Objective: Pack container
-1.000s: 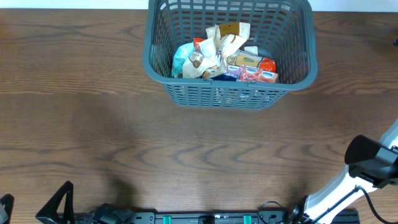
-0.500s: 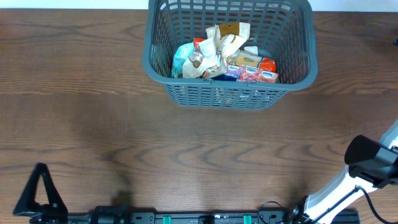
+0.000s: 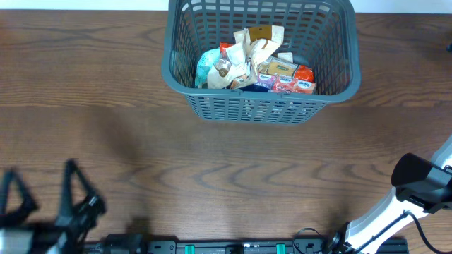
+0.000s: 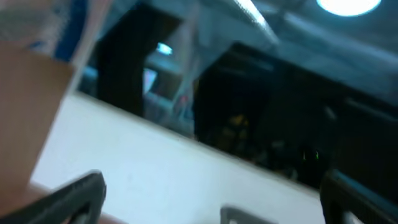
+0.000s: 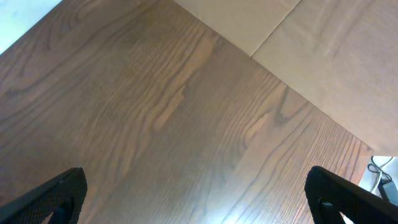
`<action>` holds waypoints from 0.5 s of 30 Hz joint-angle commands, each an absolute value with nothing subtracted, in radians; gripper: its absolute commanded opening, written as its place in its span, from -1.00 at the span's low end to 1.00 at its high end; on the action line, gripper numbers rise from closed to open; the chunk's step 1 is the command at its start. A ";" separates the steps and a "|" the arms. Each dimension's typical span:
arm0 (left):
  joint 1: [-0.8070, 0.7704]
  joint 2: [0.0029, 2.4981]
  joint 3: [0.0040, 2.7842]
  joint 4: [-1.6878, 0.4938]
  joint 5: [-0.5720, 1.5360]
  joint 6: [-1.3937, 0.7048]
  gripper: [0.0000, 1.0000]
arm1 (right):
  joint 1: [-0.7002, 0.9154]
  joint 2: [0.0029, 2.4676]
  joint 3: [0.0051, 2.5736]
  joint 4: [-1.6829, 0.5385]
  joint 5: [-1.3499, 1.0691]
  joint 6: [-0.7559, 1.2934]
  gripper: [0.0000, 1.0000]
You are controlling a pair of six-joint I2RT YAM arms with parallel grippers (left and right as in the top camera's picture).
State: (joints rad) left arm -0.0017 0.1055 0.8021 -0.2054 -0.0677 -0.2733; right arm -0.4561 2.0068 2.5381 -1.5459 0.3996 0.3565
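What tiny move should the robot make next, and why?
Probably park the left end effector, which is open and empty: all the snack packs in view already lie inside the container, so nothing seems left to pick up.

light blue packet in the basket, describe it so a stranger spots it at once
Find the grey-blue basket at the far edge of the table. In its heap of snack packs, the light blue packet sits at the left end, nearest the left wall. It alone is pale blue; its neighbours are white, tan and red.
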 commanded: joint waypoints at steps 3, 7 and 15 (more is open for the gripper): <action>0.002 0.088 0.568 -0.075 0.041 -0.110 0.97 | -0.458 2.016 2.534 -1.545 0.410 0.370 0.99; 0.002 0.020 0.390 -0.007 0.041 -0.043 0.97 | -0.458 2.016 2.534 -1.545 0.410 0.370 0.99; 0.002 0.002 0.202 0.066 0.021 0.019 0.97 | -0.458 2.016 2.534 -1.545 0.410 0.370 0.98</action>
